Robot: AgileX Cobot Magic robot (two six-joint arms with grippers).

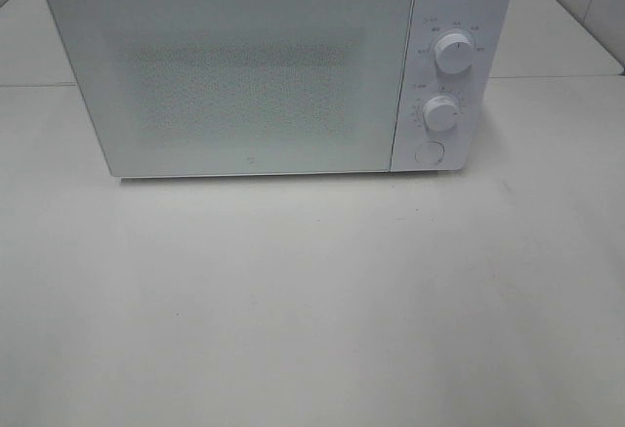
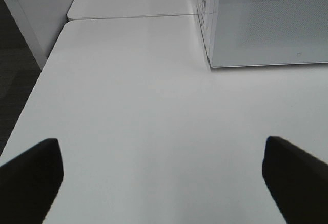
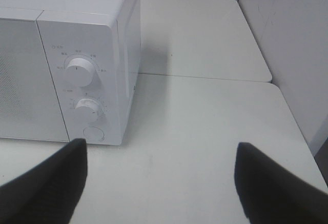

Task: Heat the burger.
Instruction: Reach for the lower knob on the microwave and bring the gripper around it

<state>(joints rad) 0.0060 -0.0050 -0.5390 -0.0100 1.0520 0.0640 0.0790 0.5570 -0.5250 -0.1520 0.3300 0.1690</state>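
The burger is out of view in every frame. A white microwave stands at the back of the white table with its door shut. The microwave fills a far corner of the left wrist view, and the microwave shows its two knobs and round button in the right wrist view. My left gripper is open over bare table, short of the microwave's left front corner. My right gripper is open over bare table, in front of the control panel. Neither arm appears in the high view.
The white table stretches in front of the microwave, with a seam to a second table behind. The table's left edge drops to dark floor. A white wall stands close on the right.
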